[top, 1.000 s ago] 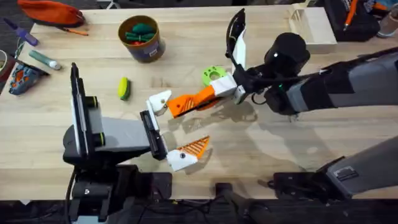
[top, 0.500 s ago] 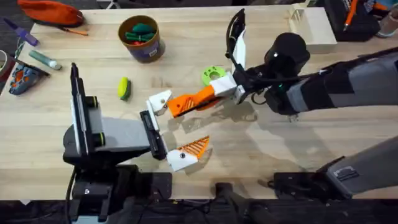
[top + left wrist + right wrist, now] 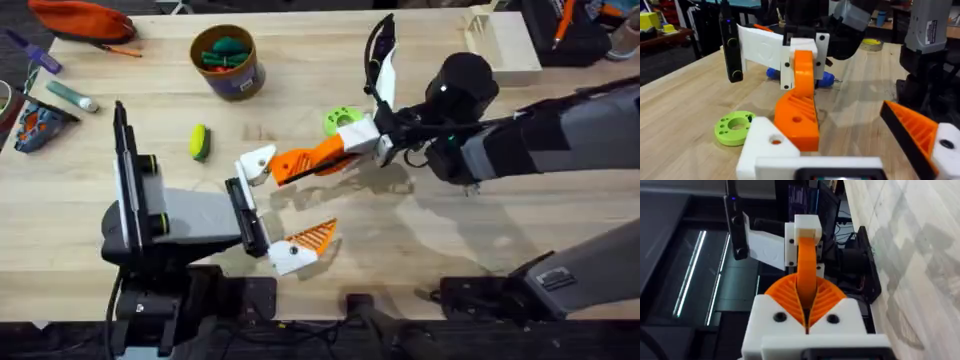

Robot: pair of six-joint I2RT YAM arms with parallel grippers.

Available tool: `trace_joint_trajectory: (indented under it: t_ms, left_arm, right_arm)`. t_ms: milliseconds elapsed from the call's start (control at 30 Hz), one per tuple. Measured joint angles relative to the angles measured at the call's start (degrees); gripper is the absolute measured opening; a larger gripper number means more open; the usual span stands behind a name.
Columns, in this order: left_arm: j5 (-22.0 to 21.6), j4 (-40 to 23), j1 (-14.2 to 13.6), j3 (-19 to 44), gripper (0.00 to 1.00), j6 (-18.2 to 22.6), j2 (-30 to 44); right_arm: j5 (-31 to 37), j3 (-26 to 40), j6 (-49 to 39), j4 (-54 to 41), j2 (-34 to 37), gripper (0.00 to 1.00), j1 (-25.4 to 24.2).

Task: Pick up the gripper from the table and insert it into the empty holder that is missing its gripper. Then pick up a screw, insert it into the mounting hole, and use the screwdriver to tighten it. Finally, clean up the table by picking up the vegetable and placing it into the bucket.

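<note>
The orange gripper is held level above the table, with my right gripper shut on its far end. Its tip meets the white holder, the bare jaw of my left gripper, which stands open. In the left wrist view the orange gripper rests against the holder. In the right wrist view the orange gripper points at the holder. A blue screwdriver lies behind it. The yellow-green vegetable lies left of the holder, near the bucket.
A green disc with holes lies beside the right gripper. A pale wooden rack stands at the back right. An orange pouch and small tools lie at the far left. The bucket holds green toys.
The orange gripper's tip has edged slightly up toward the white holder. Both arms otherwise stay where they were.
</note>
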Motion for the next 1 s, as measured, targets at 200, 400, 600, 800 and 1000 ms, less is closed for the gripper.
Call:
trace_joint_trajectory:
  t_ms: [200,400,600,800,1000]
  left_arm:
    - [0.0,0.0,0.0,0.0,0.987,0.0,0.0]
    - [0.0,0.0,0.0,0.0,0.987,0.0,0.0]
    - [0.0,0.0,0.0,0.0,0.988,0.0,0.0]
    - [0.0,0.0,0.0,0.0,0.986,0.0,0.0]
    - [0.0,0.0,0.0,0.0,0.987,0.0,0.0]
  right_arm:
    - [0.4,0.0,-0.4,0.0,0.0,0.009,0.6]
    - [1.2,0.0,-1.0,0.0,0.0,0.009,1.1]
    - [2.1,0.0,-2.4,0.0,0.0,0.009,1.1]
    - [2.7,0.0,-3.8,-0.1,0.0,0.009,1.1]
    - [3.0,0.0,-4.5,-0.1,0.0,0.009,1.1]
